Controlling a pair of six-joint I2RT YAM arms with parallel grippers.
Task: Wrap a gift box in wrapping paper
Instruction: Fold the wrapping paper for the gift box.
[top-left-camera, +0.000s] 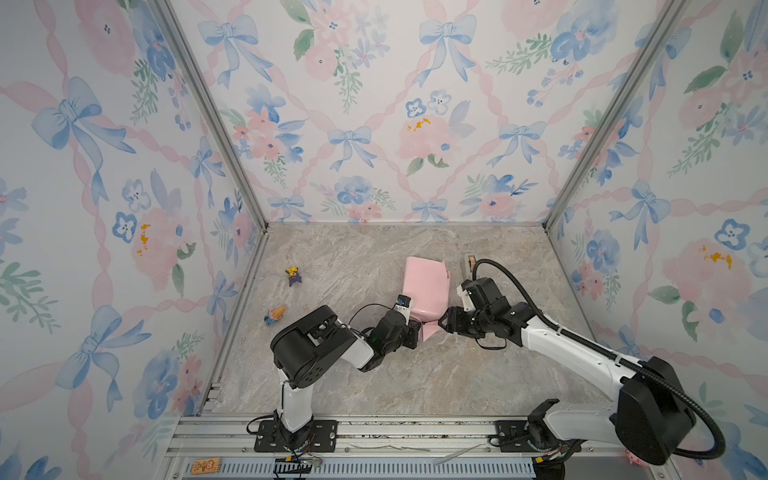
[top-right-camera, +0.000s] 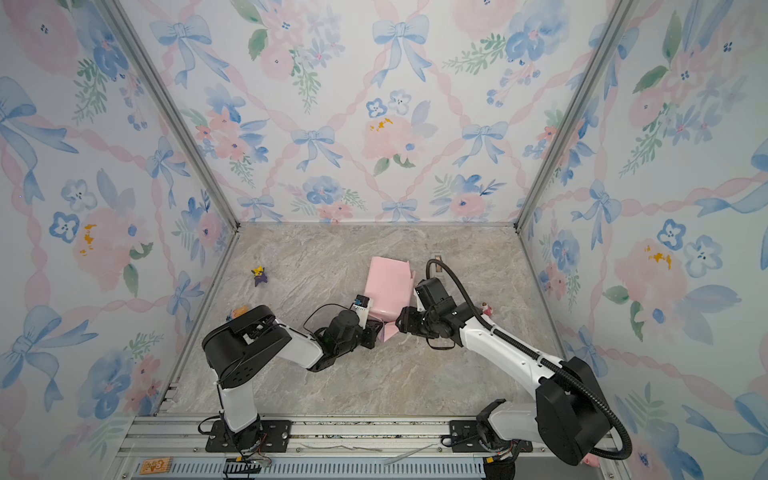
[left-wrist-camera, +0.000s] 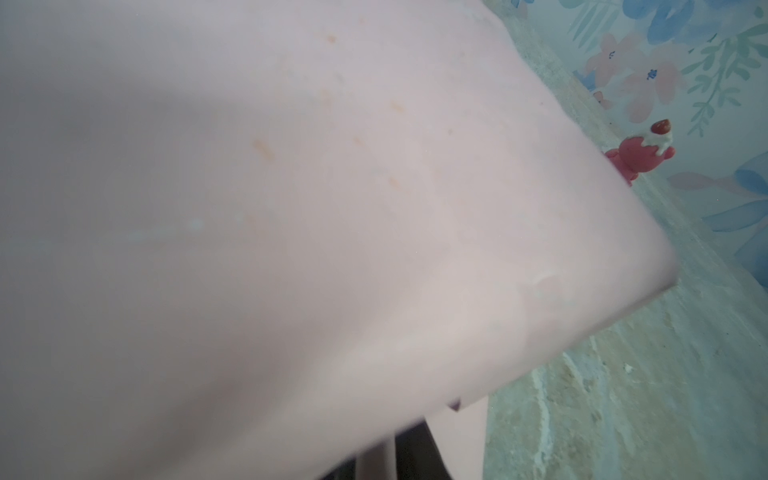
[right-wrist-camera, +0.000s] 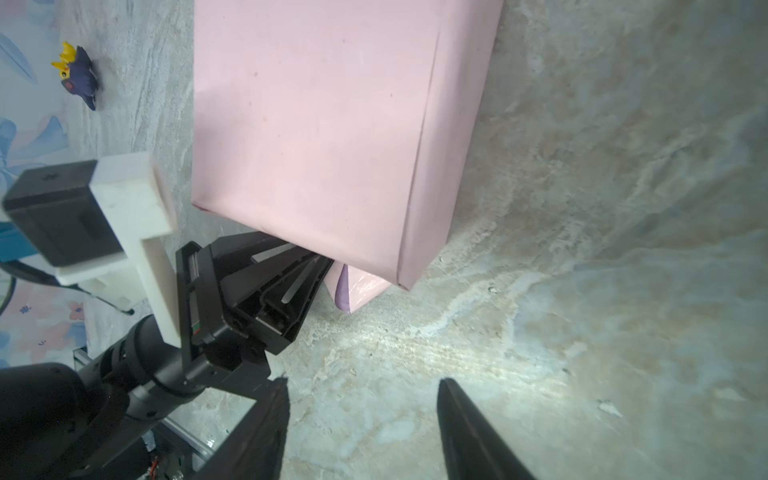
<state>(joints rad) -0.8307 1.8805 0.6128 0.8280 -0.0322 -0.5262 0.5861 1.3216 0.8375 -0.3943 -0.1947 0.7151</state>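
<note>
You have the wrapping paper (top-left-camera: 426, 286) folded pink-side-out at worktop (top-left-camera: 332, 374) centre. Left gripper (top-left-camera: 419, 331), narrow, is at its 6 o'clock flap; right gripper (right-wrist-camera: 361, 382) hangs wide, empty, at 5 o'clock.

The grey marbled tabletop (top-left-camera: 374, 374) is viewed whole from high above in both top views. The creased pale pink wrapping paper (right-wrist-camera: 316, 124) is framed at close range in both wrist views.

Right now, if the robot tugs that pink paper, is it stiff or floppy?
Probably floppy where loose: the end flap of the wrapping paper curls beside the left gripper. Where folded it likely keeps shape, since its creases look sharp. It looks thin, so tugging might tear it.
</note>
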